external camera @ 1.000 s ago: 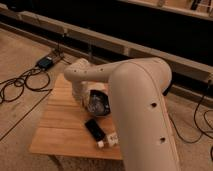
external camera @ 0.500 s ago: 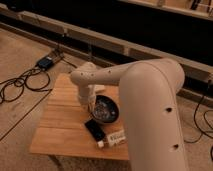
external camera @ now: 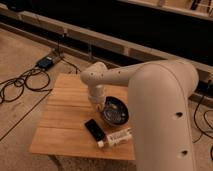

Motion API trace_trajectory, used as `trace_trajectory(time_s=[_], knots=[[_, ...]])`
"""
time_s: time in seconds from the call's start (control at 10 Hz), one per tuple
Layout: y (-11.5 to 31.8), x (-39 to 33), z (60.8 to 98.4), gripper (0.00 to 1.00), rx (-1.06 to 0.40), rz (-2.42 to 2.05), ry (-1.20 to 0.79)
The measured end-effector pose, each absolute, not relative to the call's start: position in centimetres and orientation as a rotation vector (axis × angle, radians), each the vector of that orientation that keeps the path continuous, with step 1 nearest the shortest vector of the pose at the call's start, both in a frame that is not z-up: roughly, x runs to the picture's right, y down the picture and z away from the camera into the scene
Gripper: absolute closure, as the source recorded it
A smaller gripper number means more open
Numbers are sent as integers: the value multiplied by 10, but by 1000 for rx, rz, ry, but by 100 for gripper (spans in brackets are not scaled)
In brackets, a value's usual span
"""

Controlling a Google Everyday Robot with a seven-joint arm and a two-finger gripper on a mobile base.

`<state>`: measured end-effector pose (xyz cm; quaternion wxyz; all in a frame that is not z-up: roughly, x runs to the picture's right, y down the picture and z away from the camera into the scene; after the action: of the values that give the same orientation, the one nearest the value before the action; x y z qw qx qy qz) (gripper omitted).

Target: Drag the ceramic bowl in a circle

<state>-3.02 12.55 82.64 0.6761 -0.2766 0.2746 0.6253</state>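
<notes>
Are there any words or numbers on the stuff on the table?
None can be read.
Bowl: no writing shows.
Phone: plain black, no label shows.
White block: dark marks, too blurred to read.
Gripper, at the bowl's left rim: no lettering.
Wooden table: no marks.

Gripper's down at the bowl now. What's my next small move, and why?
Probably open the gripper and let go of the ceramic bowl here. The gripper sits at the bowl's left rim, and the black phone and white block lie close in front of it.
</notes>
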Motion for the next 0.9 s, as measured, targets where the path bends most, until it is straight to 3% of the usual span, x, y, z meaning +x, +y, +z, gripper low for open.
trace_trajectory(time_s=[0.7,0.9], knots=[[105,16,880,100,-490,1444,659],[100,16,896,90,-451,1416,670]])
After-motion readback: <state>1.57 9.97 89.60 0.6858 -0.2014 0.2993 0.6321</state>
